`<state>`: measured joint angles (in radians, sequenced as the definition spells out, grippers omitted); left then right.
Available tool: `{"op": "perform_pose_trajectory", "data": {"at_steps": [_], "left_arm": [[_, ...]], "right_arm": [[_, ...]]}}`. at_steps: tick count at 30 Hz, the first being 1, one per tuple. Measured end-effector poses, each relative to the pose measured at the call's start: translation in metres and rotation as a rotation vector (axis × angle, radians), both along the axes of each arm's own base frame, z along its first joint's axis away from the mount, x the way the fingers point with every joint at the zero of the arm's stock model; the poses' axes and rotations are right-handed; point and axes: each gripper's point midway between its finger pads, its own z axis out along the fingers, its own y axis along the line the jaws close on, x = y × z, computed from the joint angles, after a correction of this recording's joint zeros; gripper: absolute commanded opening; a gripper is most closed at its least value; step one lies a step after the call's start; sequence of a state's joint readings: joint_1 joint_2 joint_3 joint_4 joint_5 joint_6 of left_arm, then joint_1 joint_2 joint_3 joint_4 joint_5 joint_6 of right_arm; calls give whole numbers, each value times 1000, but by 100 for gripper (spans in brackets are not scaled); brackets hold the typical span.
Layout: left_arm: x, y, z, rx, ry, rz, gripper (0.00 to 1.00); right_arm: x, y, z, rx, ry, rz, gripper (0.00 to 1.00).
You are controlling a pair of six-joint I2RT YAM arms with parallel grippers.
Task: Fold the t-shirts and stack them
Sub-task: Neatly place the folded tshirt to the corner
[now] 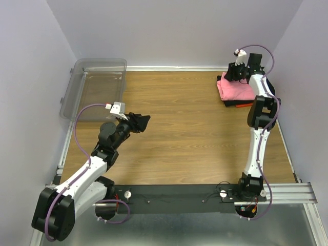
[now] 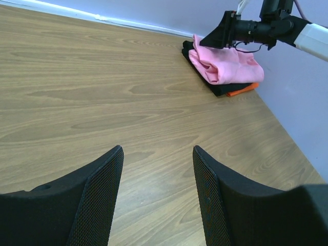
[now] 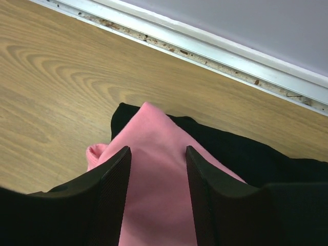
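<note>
Starting at the far left, finding the clear plastic bin [image 1: 95,89] sitting at the corner of the bench [image 1: 184,138], with no cloth showing through its walls. Moving on to the left fingers [image 2: 100,205]: hanging well apart above bare wood at the middle left, gripping nothing, well apart from the shirts. Crossing to the far right corner and meeting the stack: the pink t-shirt [image 1: 237,88] lying on top of the black t-shirt [image 3: 246,154], with a sliver of the orange t-shirt [image 2: 241,91] peeping out at the bottom edge. Seeing the right fingers [image 3: 110,200] poised at the far end of the pink layer, standing apart with a raised ridge of pink cloth between them; not being able to tell whether pressing on that ridge or merely straddling it. Judging the job as nearly finished: finding all three shirts folded and piled in one place, and spotting no loose shirt elsewhere on the wood. Reckoning the remainder small: probably smoothing the lumpy, bunched end of the pink top, squaring it to the pile beneath, then letting go and drawing clear.
</note>
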<state>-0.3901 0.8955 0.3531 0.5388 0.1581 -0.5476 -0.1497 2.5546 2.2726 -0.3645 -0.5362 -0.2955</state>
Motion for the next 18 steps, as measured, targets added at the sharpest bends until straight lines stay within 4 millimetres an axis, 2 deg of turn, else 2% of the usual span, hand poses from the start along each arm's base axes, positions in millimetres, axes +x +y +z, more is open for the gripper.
{"op": "perform_pose_trajectory", "data": {"at_steps": [2, 4, 10, 13, 18], "left_arm": [[0, 0, 0, -1, 1, 0, 65], [1, 0, 1, -4, -3, 0, 65], [1, -1, 4, -14, -9, -1, 65], [2, -3, 4, -25, -9, -5, 65], [11, -15, -3, -51, 26, -43, 65]], "right_arm": [[-1, 1, 0, 4, 4, 4, 55], [-1, 2, 0, 6, 3, 6, 62], [-1, 6, 0, 11, 7, 10, 65], [-3, 9, -2, 5, 11, 13, 70], [-19, 13, -5, -54, 46, -4, 78]]}}
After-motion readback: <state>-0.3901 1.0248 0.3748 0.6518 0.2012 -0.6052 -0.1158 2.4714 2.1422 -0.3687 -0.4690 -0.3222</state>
